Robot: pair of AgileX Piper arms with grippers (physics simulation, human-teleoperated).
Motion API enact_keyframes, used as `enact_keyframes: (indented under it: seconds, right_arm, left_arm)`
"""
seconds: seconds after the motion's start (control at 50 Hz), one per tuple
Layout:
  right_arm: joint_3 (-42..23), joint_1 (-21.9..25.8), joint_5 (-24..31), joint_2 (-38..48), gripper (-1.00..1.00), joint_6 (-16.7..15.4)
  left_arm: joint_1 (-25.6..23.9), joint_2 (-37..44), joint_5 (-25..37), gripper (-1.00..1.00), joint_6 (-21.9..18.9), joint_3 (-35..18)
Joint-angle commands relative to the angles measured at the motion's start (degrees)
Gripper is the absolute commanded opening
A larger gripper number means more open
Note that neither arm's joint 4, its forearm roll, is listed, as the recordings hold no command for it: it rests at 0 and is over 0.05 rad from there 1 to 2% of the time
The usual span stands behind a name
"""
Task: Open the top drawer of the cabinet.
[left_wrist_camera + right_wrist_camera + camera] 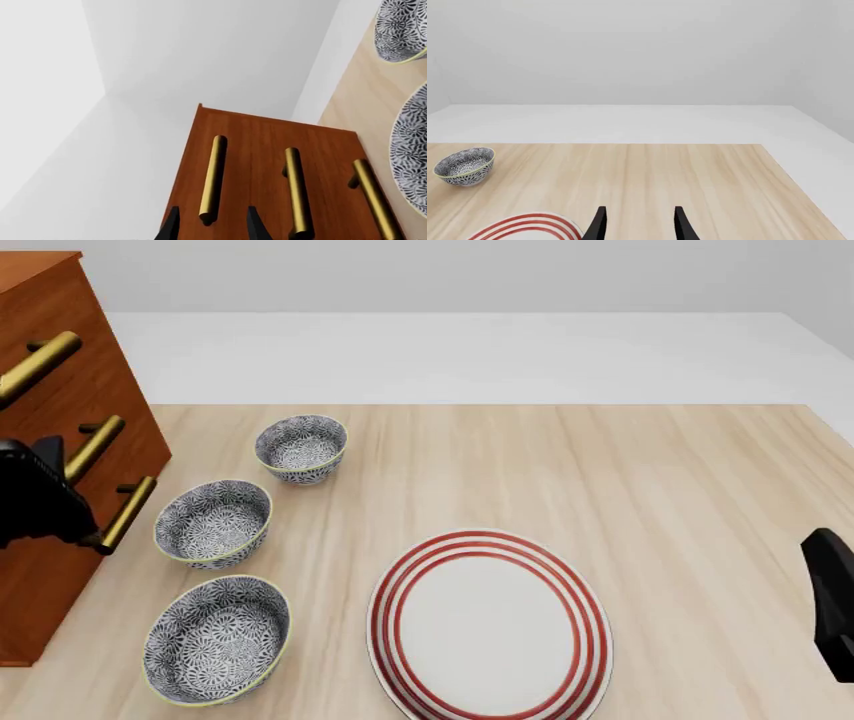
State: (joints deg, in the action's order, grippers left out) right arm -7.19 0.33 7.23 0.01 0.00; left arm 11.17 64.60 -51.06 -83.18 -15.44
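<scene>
The cabinet [54, 340] is a tall reddish-brown chest at the table's left edge, with three brass bar handles on its front. In the left wrist view [267, 145] the drawer fronts look flush. The top drawer's handle [213, 175] is the one farthest from the table; in the front view [34, 365] it is the highest. My left gripper [213, 227] is open, and its two fingertips straddle one end of that handle without closing on it. In the front view it [47, 490] is a black mass before the cabinet front. My right gripper [640, 225] is open and empty at the table's right [834, 610].
Three patterned bowls [302, 447] [214, 522] [218, 638] stand in a row just right of the cabinet. A white plate with red rings [490, 625] lies at the front middle. The middle handle [297, 190] and lowest handle [373, 197] run beside the top one.
</scene>
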Motion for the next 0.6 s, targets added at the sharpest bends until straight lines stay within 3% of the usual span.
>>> enact_keyframes:
  seconds: [0.02,0.6]
  right_arm:
    - [-0.01,0.00,0.01,0.00,1.00,-0.01]
    - [0.00,0.00,0.01,0.00,1.00,0.01]
  left_arm:
    - [0.68,0.94,0.33,1.00,-0.17,-0.77]
    - [2.56,3.53,-0.78,1.00,-0.38,-2.27]
